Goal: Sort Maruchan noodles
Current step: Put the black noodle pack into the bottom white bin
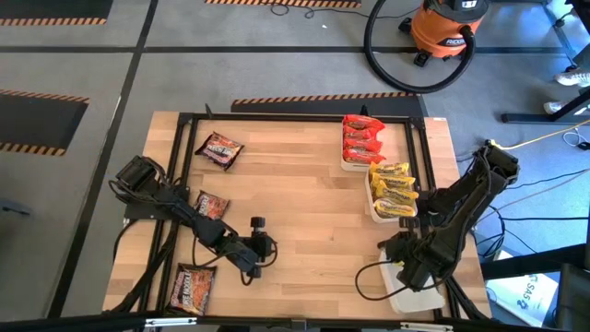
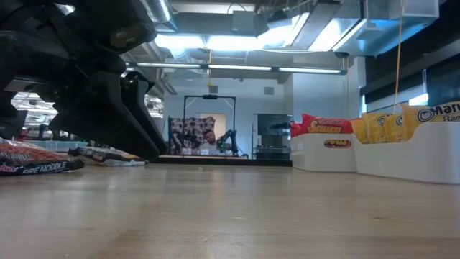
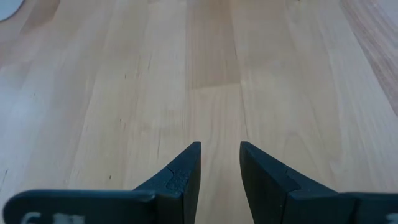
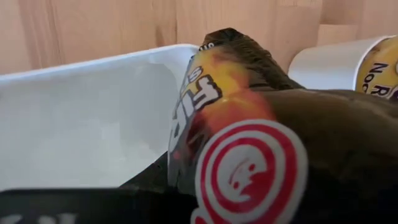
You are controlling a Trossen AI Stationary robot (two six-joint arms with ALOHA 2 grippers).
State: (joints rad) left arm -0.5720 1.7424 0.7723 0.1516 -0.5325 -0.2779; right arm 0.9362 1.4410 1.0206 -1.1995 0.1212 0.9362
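Note:
Three dark brown Maruchan packets (image 1: pixel 219 149), (image 1: pixel 211 205), (image 1: pixel 192 288) lie flat on the table's left side. Red packets (image 1: pixel 361 140) fill one white tray and yellow packets (image 1: pixel 395 189) fill the tray beside it. My right gripper (image 1: pixel 412 267) points down over a third white tray (image 4: pixel 81 124) at the near right, shut on another dark brown packet (image 4: pixel 261 124). My left gripper (image 3: pixel 220 162) stands open low over bare wood near the table's middle (image 1: pixel 263 244), with nothing between its fingers. My right gripper holds the dark brown packet from above. The packet itself fills the right half of the wrist view and hides most of the fingers, so which part they are on cannot be told. The packet hangs below the gripper, its free end (image 4: pixel 230 40) over the white tray's rim.
A black frame (image 1: pixel 184 120) runs along the table's far and left edges. Bare wood (image 1: pixel 304 184) lies between the loose packets and the trays. In the low view my left arm (image 2: pixel 93 79) looms at the left and the trays (image 2: pixel 402 155) stand at the right.

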